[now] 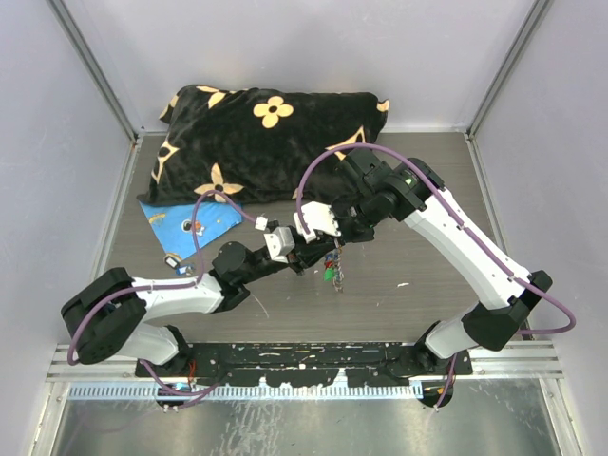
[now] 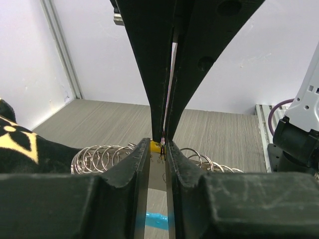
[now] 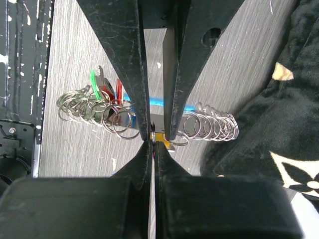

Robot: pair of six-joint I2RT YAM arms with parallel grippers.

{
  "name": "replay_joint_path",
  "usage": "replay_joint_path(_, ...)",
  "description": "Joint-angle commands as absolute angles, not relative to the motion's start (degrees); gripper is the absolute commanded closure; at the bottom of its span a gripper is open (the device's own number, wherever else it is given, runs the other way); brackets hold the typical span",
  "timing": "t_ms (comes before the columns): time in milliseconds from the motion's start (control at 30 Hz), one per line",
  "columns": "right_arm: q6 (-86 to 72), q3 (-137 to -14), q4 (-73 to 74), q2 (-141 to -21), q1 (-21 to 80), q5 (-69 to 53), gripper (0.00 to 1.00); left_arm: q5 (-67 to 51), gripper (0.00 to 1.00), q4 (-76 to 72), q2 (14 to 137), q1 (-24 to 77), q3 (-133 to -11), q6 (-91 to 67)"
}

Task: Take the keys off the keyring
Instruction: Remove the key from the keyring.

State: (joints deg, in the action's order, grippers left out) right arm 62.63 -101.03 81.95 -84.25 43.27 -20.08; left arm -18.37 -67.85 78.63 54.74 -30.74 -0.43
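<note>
Right gripper: fingers closed flat together. The tips appear to pinch the keyring at its middle, just beside a small yellow piece.
Left gripper: narrow slit only. It meets the right gripper tip to tip, one finger on each side of the same spot. Cannot tell whether its pads press on the wire.
Keyring vs. grippers: the coil of wire loops runs crosswise through both sets of tips, with a stretch out to each side. The light-blue section is just beyond the tips, behind the left fingers in the right wrist view.
Keys: green and red heads are bunched on the coil off to one side of the tips, the side away from the pillow. The yellow-headed one sits between the left gripper's fingers.
Risk 1: both pairs of tips crowd one point, so more closing may clash finger on finger or squeeze the thin wire out sideways.
Risk 2: the hold is on wire, not on a key. Pulling apart here would likely stretch or twist the coil, and the keys would slide along it rather than come off.
Risk 3: if the pinch slips, the weight of the bunched keys would tip that end toward the table.
</note>
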Motion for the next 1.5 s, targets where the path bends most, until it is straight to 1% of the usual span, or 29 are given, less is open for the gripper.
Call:
replay_joint_path(0,62.22,-103.81,80.60,-83.54,43.22,-22.41,0.99,-18.92,0.84,-70.89,79.09,54.90,-32.93,0.00)
replay_joint_path(67,62.30,-103.90,80.60,-83.55,43.20,-22.54,0.99,-18.82,0.92,-70.72,79.04,54.84,-32.98,0.00)
replay_joint_path(100,62.31,-103.95,80.60,-83.50,43.19,-22.65,0.99,-18.81,0.98,-70.62,78.95,54.87,-33.06,0.09)
replay_joint_path(133,62.27,-103.88,80.60,-83.50,43.21,-22.74,0.99,-18.85,1.00,-70.53,78.88,54.91,-32.97,0.21)
replay_joint_path(400,62.14,-102.87,79.83,-82.78,42.93,-23.19,0.98,-16.59,1.00,-69.70,75.88,54.93,-32.45,-1.15)
replay_joint_path(467,62.14,-102.87,79.44,-82.39,42.24,-24.44,0.93,-15.14,1.00,-69.62,74.59,54.92,-32.12,-2.05)
replay_joint_path(667,62.48,-102.88,78.03,-81.41,37.04,-30.41,0.68,-12.95,1.00,-68.95,70.83,54.89,-31.36,-2.89)
replay_joint_path(733,62.47,-102.86,77.52,-81.17,35.06,-32.86,0.63,-12.37,1.00,-69.07,70.36,54.86,-31.13,-3.11)
replay_joint_path(900,61.37,-102.16,75.18,-79.90,29.72,-40.52,0.56,-11.44,1.00,-69.23,68.94,54.79,-30.79,-3.62)
replay_joint_path(1000,59.86,-99.39,71.83,-78.14,26.64,-47.99,0.53,-11.91,1.00,-69.40,68.20,54.80,-30.76,-4.01)
replay_joint_path(1133,58.50,-96.04,68.32,-76.79,25.48,-55.14,0.52,-12.99,1.00,-69.48,67.33,54.57,-31.15,-5.18)
replay_joint_path(1367,60.74,-94.59,67.78,-76.03,25.42,-58.75,0.53,-14.52,1.00,-69.90,66.29,53.88,-32.10,-9.20)
replay_joint_path(1467,61.95,-94.94,68.50,-76.57,25.41,-60.43,0.58,-14.89,1.00,-69.87,66.30,53.87,-32.51,-10.00)
